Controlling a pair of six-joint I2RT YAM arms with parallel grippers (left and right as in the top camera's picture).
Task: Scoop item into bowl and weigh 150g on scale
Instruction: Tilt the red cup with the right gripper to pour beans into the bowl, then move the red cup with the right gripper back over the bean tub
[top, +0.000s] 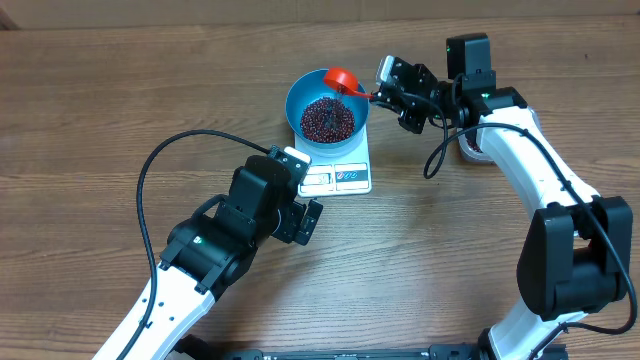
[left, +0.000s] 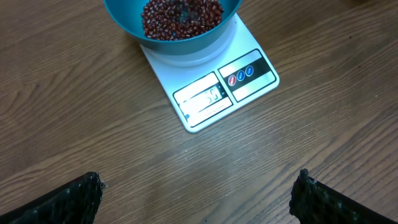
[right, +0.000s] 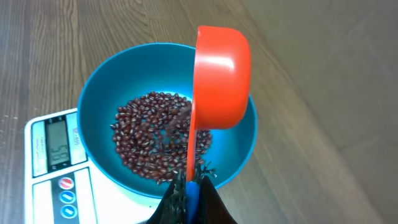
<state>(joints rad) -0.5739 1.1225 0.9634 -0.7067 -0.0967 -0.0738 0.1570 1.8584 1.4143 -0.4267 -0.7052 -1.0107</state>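
The blue bowl (top: 327, 105) stands on the white scale (top: 340, 177), with a heap of dark red beans (top: 328, 118) inside. My right gripper (top: 388, 95) is shut on the handle of a red scoop (top: 342, 78), which is tipped on its side over the bowl's far right rim. In the right wrist view the scoop (right: 221, 78) hangs above the beans (right: 158, 134) and the bowl (right: 99, 99), with the gripper (right: 191, 186) closed on its handle. My left gripper (left: 199, 193) is open over bare wood, just in front of the scale (left: 211, 93).
The left arm (top: 240, 220) reaches in from the lower left, close to the scale's front left corner. The right arm (top: 520, 150) comes from the right side. A black cable (top: 160, 170) loops over the table at left.
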